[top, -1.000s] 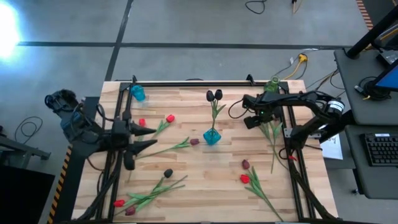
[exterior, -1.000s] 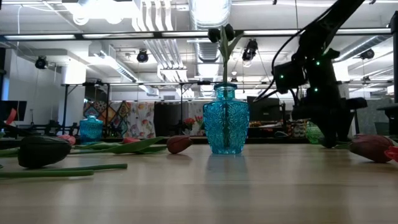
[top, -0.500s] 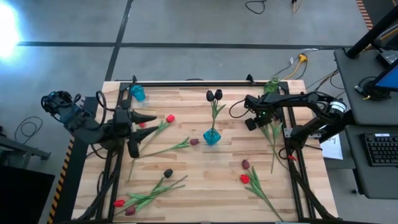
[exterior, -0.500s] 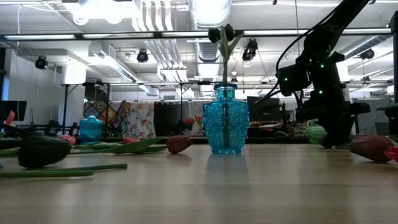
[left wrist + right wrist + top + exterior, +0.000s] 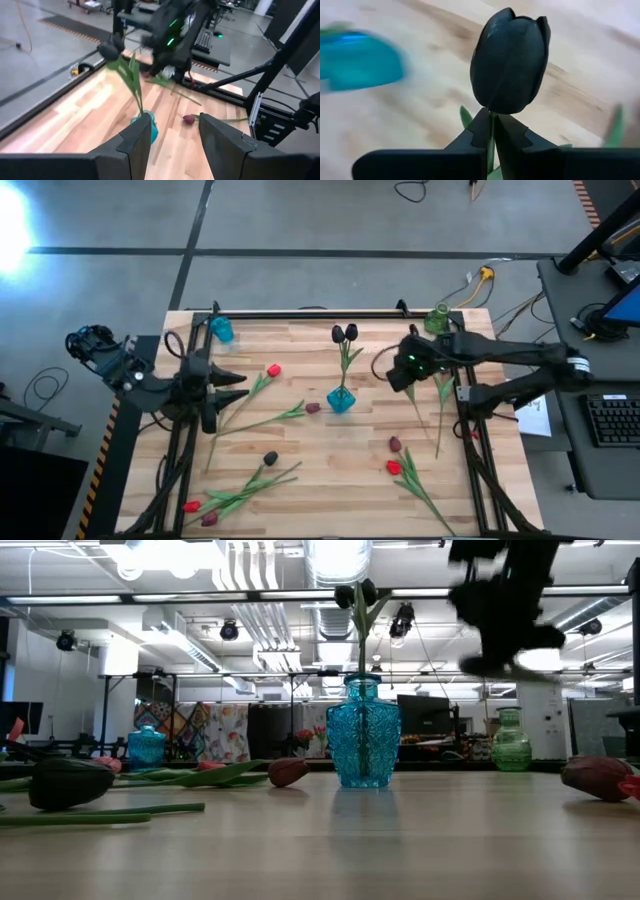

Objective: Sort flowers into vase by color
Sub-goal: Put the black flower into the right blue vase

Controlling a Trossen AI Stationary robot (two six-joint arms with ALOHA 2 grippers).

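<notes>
My right gripper [image 5: 405,370] hangs above the table's right half, right of the blue vase [image 5: 341,399], shut on a black tulip [image 5: 510,60]. The tulip's green stem [image 5: 438,425] trails toward the near right. Two black tulips [image 5: 345,333] stand with their stems in that vase. My left gripper [image 5: 235,383] stands open over the left side, holding nothing. Red [image 5: 272,370], maroon [image 5: 313,408] and black [image 5: 270,458] tulips lie flat on the wood. My right gripper pinches the black tulip's stem [image 5: 492,131] between its two fingertips [image 5: 479,132], right under the head. The fingers slant down from above and lie across the stem. The head end is lifted clear. Whether the stem's foot [image 5: 437,453] touches the table, I cannot tell.
A small blue vase [image 5: 221,330] stands at the far left corner and a green vase [image 5: 438,318] at the far right. More tulips lie near the front: a cluster [image 5: 205,510] at the left, a maroon [image 5: 395,444] and a red one [image 5: 393,467] at the right.
My right gripper has risen steeply off the table with the black tulip's head end and shifted a little toward the blue vase, tipping as it went. In the low view it no longer hides the green vase. My left gripper has swung slightly toward the far edge.
</notes>
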